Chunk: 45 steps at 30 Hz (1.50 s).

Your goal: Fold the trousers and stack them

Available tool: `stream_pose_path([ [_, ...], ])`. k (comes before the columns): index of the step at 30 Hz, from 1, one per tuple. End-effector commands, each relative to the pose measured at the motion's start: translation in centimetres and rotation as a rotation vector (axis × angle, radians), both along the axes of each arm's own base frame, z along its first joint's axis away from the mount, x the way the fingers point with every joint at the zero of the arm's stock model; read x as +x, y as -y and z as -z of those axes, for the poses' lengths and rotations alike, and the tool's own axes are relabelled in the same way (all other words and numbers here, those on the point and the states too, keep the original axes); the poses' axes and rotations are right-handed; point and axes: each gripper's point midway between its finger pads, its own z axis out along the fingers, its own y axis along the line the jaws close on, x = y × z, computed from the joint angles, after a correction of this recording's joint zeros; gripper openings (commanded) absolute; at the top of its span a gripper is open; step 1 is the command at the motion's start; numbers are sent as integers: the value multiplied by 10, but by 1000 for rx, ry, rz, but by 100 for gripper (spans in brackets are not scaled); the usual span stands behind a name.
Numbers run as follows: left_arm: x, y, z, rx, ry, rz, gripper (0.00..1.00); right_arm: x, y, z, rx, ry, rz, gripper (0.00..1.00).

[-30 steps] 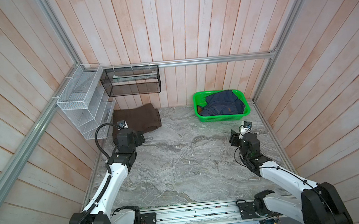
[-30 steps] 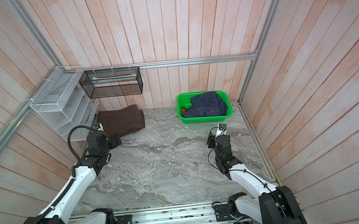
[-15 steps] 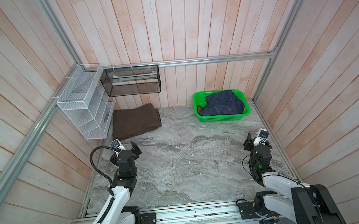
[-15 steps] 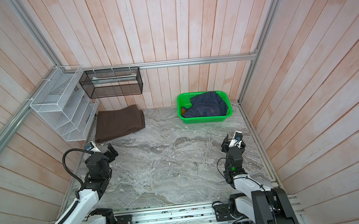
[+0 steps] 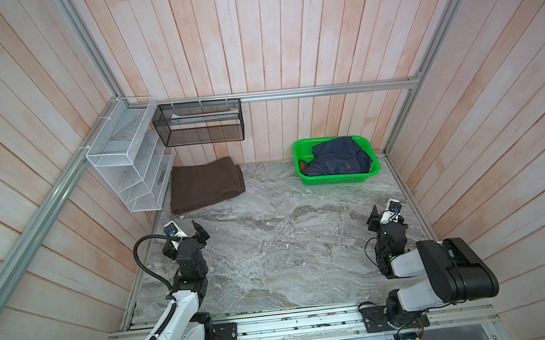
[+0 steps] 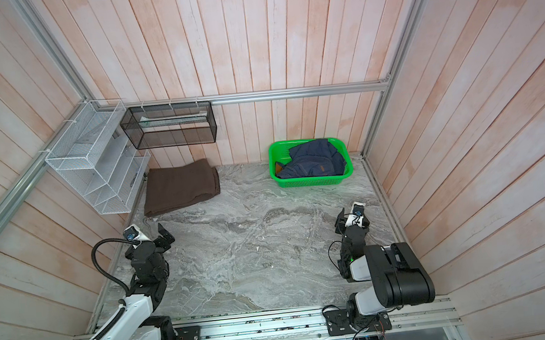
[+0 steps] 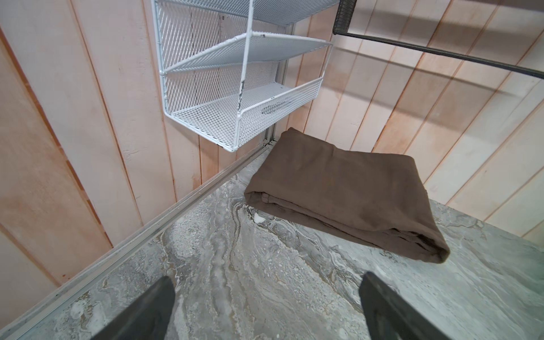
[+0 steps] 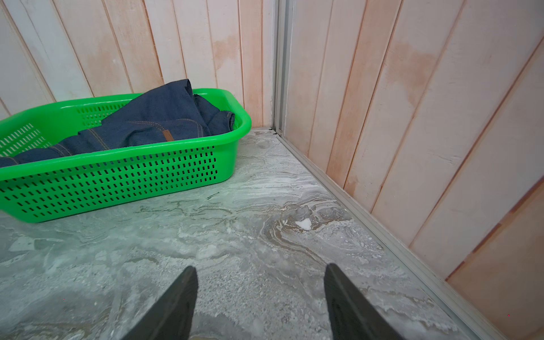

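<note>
The dark brown trousers (image 5: 205, 183) (image 6: 180, 187) lie folded into a flat rectangle at the table's back left corner, under the white shelf. In the left wrist view the trousers (image 7: 347, 194) rest a short way beyond the fingers, untouched. My left gripper (image 5: 187, 232) (image 6: 150, 237) (image 7: 266, 279) hovers over bare marble in front of them, open wide and empty. On the right side near the wall, my right gripper (image 5: 385, 220) (image 6: 349, 221) (image 8: 260, 269) is open with nothing between its fingers.
A green basket (image 5: 336, 180) (image 8: 117, 182) at the back right holds a navy denim garment (image 5: 337, 161) (image 8: 153, 120). A white mesh shelf (image 5: 129, 163) (image 7: 235, 88) and a black mesh basket (image 5: 199, 123) hang on the walls at the back left. Grey marble table (image 5: 287, 243).
Both arms have drawn back toward the front of the table, the left away from the folded trousers, the right away from the basket. The trousers have stayed in place.
</note>
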Motion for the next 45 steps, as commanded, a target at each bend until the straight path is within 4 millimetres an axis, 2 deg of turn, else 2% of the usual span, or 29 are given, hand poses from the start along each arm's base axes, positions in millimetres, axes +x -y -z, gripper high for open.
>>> stream_pose_path([
  [1, 2, -4, -9, 27, 57, -14, 100, 4, -2, -16, -12, 86, -16, 69],
  [5, 6, -4, 2, 41, 46, -6, 100, 15, -5, -8, -10, 19, -37, 69],
  [8, 8, -7, 7, 51, 46, -17, 100, 24, 0, -5, 6, -7, -19, 70],
  [10, 10, -7, 10, 58, 49, -6, 100, 24, 0, -4, 8, -13, -22, 72],
  [11, 12, -7, 10, 62, 53, -5, 100, 24, 0, -5, 8, -11, -23, 78],
  [13, 17, -7, 11, 63, 55, 3, 100, 24, 0, -5, 8, -10, -22, 82],
  [15, 24, -4, 11, 56, 62, 22, 100, 24, 0, -4, 9, -12, -23, 98],
  [25, 49, 4, 20, 63, 61, 71, 99, 25, 0, -4, 7, -16, -25, 98],
  [32, 91, 34, 36, 106, -80, 257, 94, 25, -1, -4, 7, -18, -27, 98],
  [38, 89, 43, 36, 132, -72, 302, 100, 25, -1, -4, 6, -17, -27, 98],
  [41, 77, 51, 39, 147, 0, 378, 100, 24, -1, -3, 6, -19, -27, 98],
  [42, 78, 51, 34, 165, 32, 369, 100, 25, -1, -4, 6, -18, -27, 98],
  [44, 80, 52, 41, 132, -22, 389, 100, 25, 0, -4, 6, -17, -26, 98],
  [45, 79, 51, 38, 143, 7, 383, 100, 25, -1, -4, 6, -18, -27, 98],
])
